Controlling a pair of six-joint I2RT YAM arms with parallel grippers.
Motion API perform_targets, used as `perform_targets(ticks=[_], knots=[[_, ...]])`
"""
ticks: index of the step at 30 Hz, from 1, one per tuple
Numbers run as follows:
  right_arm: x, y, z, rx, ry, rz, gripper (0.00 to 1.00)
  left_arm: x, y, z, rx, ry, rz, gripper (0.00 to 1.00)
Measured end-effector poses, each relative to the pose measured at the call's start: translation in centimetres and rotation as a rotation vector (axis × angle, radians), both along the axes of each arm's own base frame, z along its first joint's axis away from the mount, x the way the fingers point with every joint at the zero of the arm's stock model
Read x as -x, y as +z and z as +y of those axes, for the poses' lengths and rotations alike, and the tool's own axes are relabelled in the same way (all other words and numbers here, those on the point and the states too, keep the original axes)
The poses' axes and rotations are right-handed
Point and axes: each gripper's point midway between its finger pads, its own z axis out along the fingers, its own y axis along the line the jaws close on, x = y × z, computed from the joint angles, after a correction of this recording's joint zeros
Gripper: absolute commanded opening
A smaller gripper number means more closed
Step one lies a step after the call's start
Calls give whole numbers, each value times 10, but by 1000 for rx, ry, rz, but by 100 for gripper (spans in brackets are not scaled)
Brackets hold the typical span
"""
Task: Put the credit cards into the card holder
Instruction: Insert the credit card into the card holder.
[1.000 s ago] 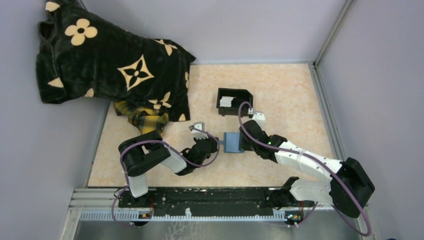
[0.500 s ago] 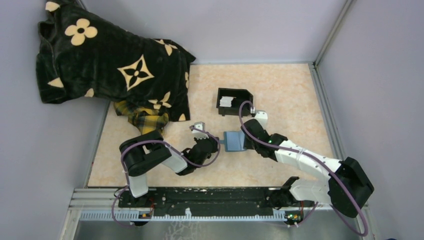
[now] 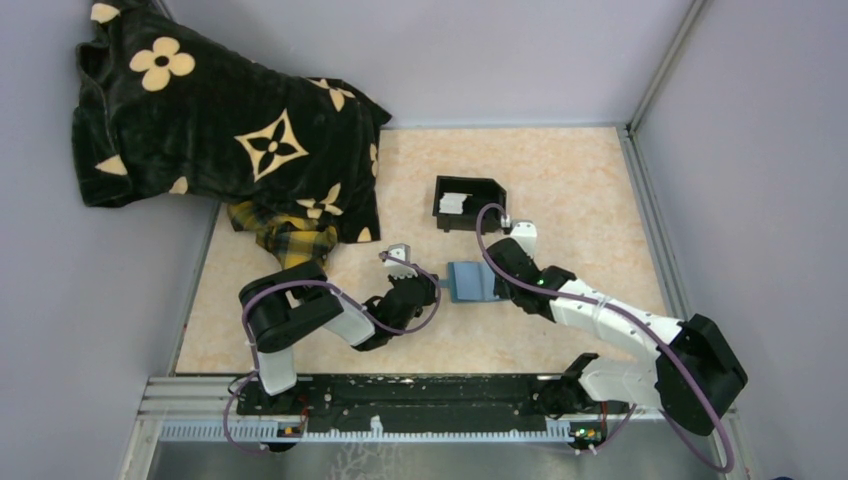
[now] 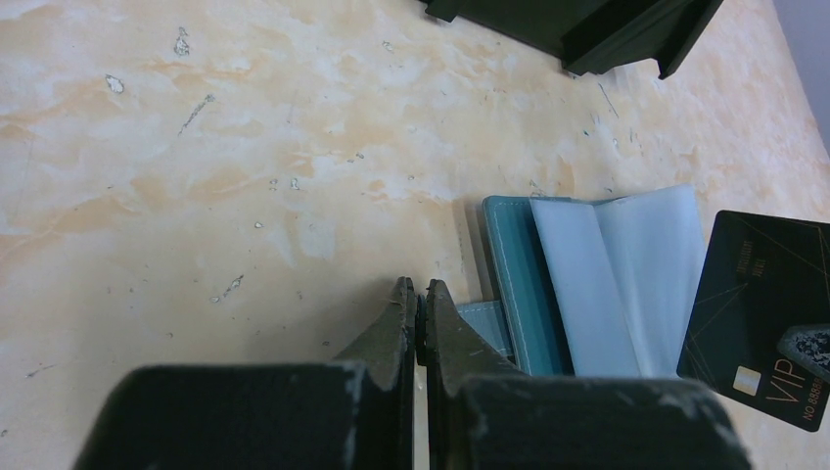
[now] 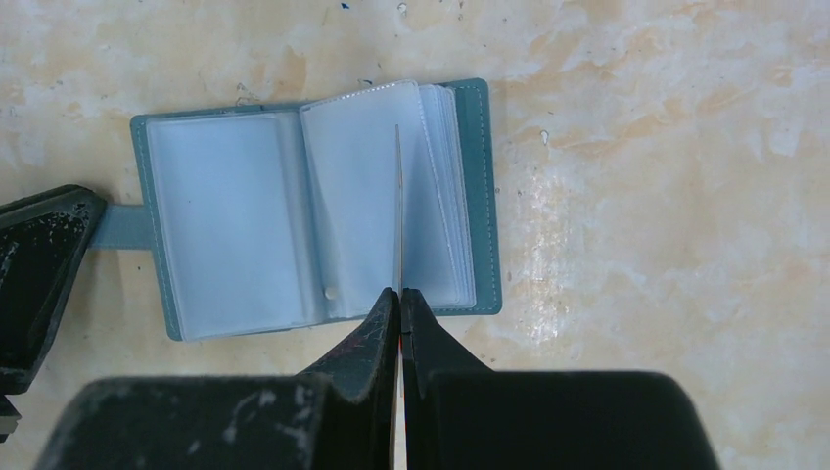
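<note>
Open blue card holder [image 5: 235,220] lying at the centre of the table, steadied from the left and offered a card from the right.

At far left of the right wrist view, the left gripper [image 4: 418,294] is seen shut, set against the holder's strap [image 5: 122,226]; whether the strap is pinched cannot be told. At centre, clear sleeves are fanned open. The right gripper [image 5: 399,299] is clamped on a black credit card [image 4: 759,294], held edge-on over the right-hand sleeves. The card is best lined up with one sleeve mouth and slid in flat while the strap is pinned. Pale credit cards [image 3: 455,203] are seen in the black box [image 3: 480,187], upper centre of the top view.
</note>
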Motion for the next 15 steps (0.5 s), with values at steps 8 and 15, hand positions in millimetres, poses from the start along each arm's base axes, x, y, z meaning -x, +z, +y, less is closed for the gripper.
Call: perform_targets(ticks=[8, 15], knots=[[-7, 11, 6, 3, 50, -22, 0, 1, 0, -3, -7, -3, -1, 0], [-14, 19, 16, -45, 95, -32, 0, 3, 0, -5, -22, -11, -2, 0]])
